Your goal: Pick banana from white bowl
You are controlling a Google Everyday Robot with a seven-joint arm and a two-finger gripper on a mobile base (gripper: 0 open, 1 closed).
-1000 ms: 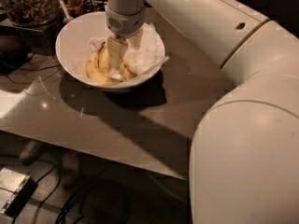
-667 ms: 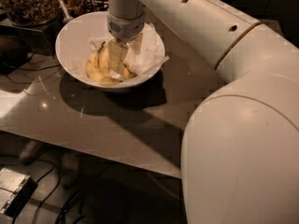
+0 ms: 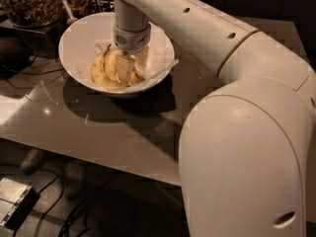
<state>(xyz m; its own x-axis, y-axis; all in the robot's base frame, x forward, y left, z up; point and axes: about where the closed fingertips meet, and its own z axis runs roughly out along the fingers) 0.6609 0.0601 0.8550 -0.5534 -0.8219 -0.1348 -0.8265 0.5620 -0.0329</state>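
The white bowl point(image 3: 74, 43) stands at the back left of the table, lined with crinkled white paper point(image 3: 160, 58). Yellow bananas lie in it. One with a dark stem point(image 3: 100, 69) lies at the left of the pile, and I cannot tell it surely from the others. My gripper point(image 3: 126, 67) reaches straight down into the bowl and sits among the bananas, touching them. The wrist and the gripper hide the middle of the pile.
A dark glass jar of nuts point(image 3: 30, 4) stands behind the bowl at the far left. My large white arm point(image 3: 247, 147) fills the right side of the view. The grey table's front edge point(image 3: 98, 154) runs below, with cables and a box point(image 3: 12, 204) on the floor.
The arm's big elbow has swung left. The gripper has moved lower into the bowl among the bananas.
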